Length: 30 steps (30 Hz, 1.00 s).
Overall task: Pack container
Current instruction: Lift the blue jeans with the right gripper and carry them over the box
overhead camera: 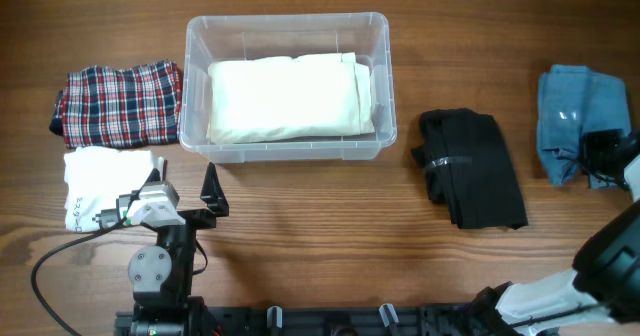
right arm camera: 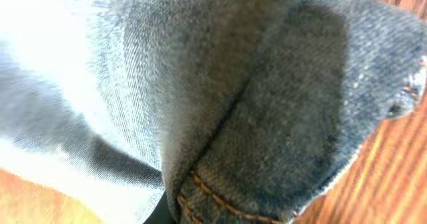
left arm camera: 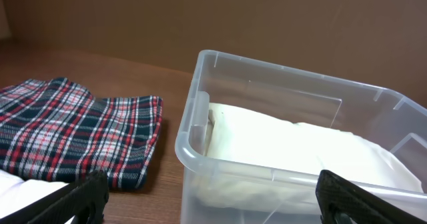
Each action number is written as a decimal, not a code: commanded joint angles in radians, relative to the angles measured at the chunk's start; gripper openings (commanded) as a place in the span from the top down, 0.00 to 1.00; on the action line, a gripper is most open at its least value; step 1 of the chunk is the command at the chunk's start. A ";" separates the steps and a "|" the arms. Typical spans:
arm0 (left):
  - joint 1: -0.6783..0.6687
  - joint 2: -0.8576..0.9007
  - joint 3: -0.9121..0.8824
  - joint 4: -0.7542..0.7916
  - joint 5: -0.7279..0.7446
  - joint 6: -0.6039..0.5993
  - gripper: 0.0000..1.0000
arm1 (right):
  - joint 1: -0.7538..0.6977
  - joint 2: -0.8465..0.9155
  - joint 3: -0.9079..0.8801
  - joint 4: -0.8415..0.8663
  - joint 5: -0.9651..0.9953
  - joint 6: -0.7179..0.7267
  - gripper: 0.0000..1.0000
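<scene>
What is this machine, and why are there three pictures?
It is a robot with two arms at a wooden table. Each arm ends in a claw. One picture looks down from above; the other two come from little cameras on the wrists. A clear box holds a folded cream cloth. Left of it lie a checked cloth and a white cloth; to its right, a black cloth and blue jeans. The left claw is open and empty. The right claw is at the jeans and grips them.
</scene>
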 commanded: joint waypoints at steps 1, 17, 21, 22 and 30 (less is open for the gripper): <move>-0.004 -0.005 -0.006 0.003 -0.011 -0.006 0.00 | 0.008 -0.174 0.005 0.019 -0.018 -0.089 0.96; -0.004 -0.005 -0.006 0.003 -0.011 -0.006 0.00 | 0.149 -0.535 0.005 0.038 -0.196 0.143 0.96; -0.004 -0.005 -0.006 0.003 -0.011 -0.006 0.00 | 0.348 -0.599 0.005 0.039 -0.105 0.288 0.96; -0.004 -0.005 -0.006 0.003 -0.011 -0.006 0.00 | 0.393 -0.607 0.005 0.039 -0.084 0.319 0.96; -0.004 -0.005 -0.006 0.003 -0.011 -0.006 0.00 | 0.872 -0.611 0.005 0.097 0.198 0.618 0.96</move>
